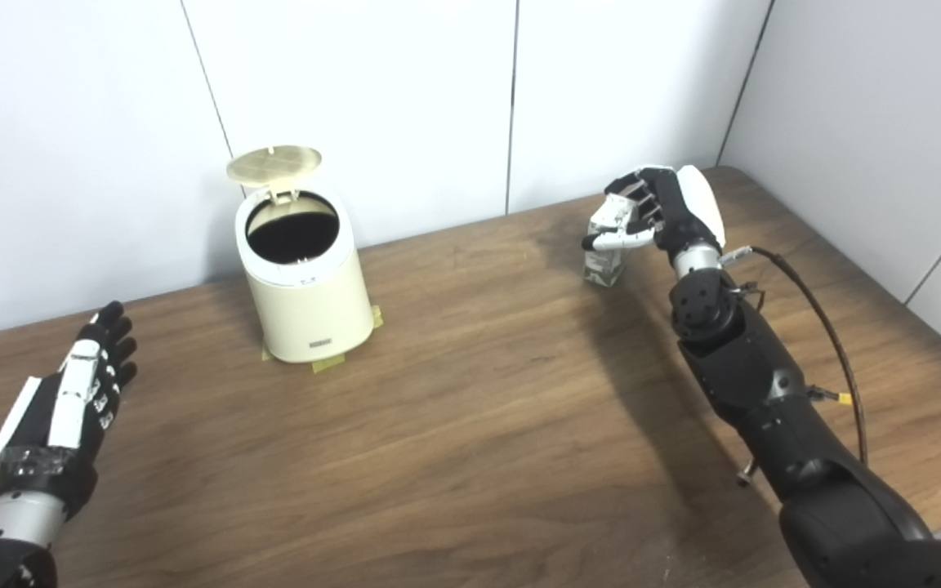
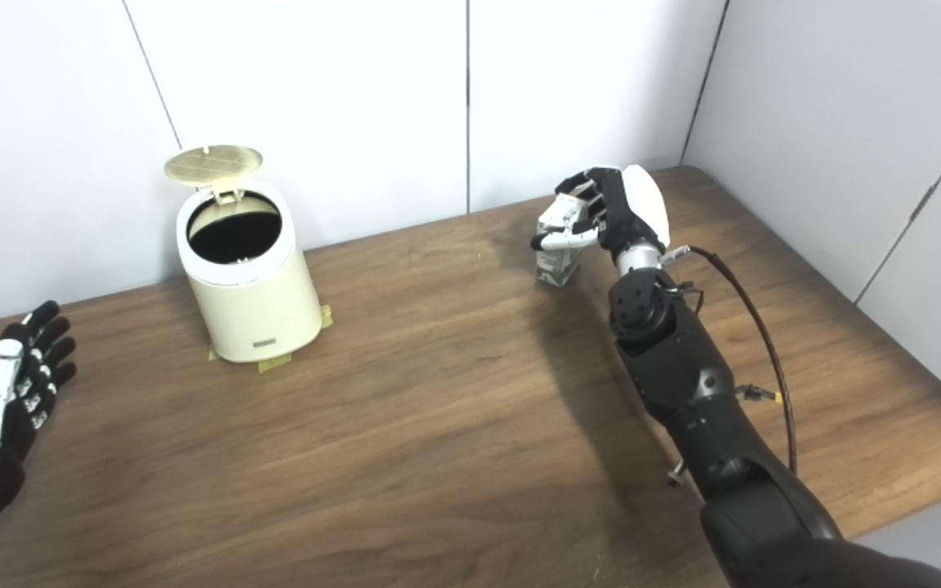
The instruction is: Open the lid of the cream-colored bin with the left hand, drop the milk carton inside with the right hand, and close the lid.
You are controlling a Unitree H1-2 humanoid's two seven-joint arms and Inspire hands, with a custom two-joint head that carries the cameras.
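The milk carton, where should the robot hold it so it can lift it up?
Around its upper body, from the right and above, where the right hand is already curled on it. The carton stands upright on the table, tall and narrow, so fingers on one flat side and the thumb on the other fit well. That leaves its bottom free to drop into the open bin.

two head cameras side by side, looking down at the table, views almost wholly shared
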